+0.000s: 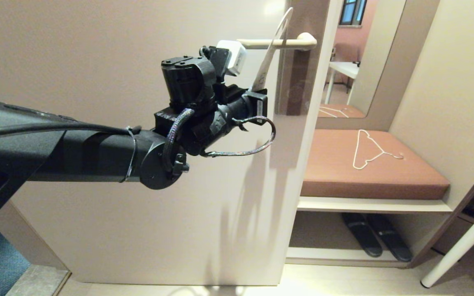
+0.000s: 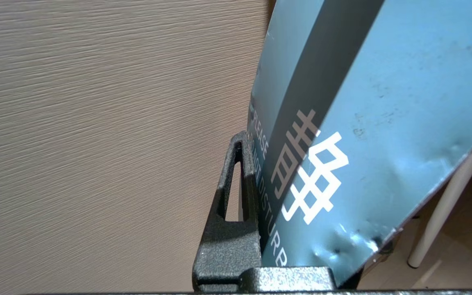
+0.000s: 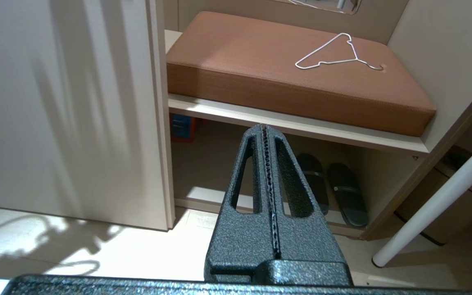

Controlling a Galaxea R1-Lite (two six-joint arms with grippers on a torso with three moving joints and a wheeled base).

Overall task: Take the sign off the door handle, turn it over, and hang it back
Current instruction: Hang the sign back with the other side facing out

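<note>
- My left gripper [image 1: 257, 100] is raised in front of the pale beige door [image 1: 97, 49], just below the slim, straight champagne-beige lever handle [image 1: 278, 42], and its jaws are clamped together on the lower end of the flat card door sign [image 1: 270, 51].
- From the head camera the sign is seen nearly edge-on, leaning upward from my fingers, with its upper part looped over the handle.
- From my left wrist camera the sign [image 2: 383, 123] shows its light blue face with white characters and "DO NOT DISTURB" printed along the edge; 1 black textured finger [image 2: 230, 229] presses against that edge, and the card is dented near its bottom corner.
- My right gripper [image 3: 269, 196] is parked low, well below the handle, with its 2 fingers pressed fully together on nothing.
- Lower than the handle and past the door's edge, a thin white wire clothes hanger [image 1: 370, 150] lies on a brown cushioned bench [image 1: 344, 181], and 2 dark slippers [image 1: 375, 240] sit on the shelf beneath it.
</note>
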